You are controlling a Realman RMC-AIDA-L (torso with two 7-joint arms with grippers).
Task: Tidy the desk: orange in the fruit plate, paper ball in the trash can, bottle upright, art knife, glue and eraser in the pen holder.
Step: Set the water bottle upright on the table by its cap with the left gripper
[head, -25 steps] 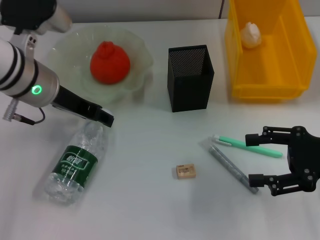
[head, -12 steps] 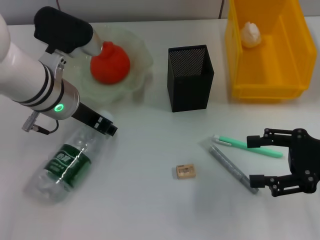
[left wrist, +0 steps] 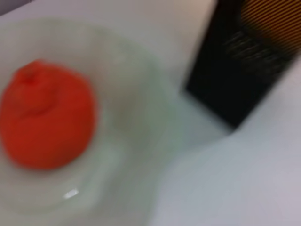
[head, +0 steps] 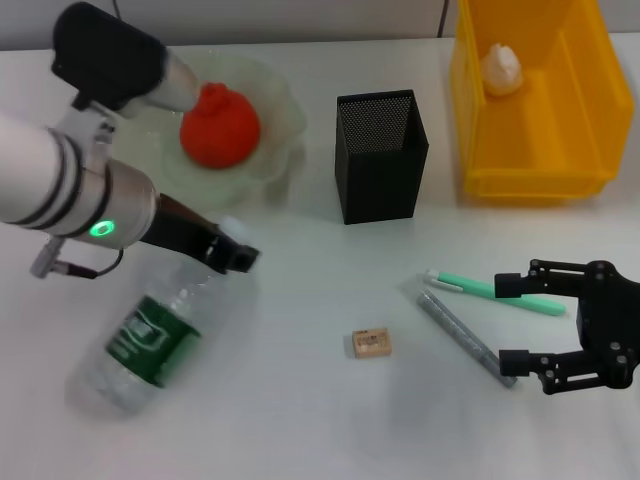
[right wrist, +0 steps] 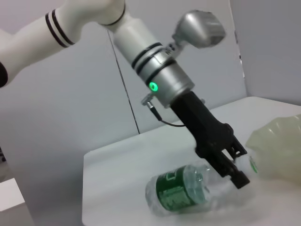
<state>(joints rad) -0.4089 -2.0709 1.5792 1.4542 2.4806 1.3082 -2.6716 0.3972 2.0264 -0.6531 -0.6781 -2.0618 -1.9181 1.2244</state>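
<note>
Left end effector clamps the bottle neck at 8 o'clock on the counter; pivot about the base, slowly, to stand it. Right end effector open, idle at 4 o'clock

No text can be read. The bottle has a dark green label with white marks, and the eraser has print, both illegible.
</note>
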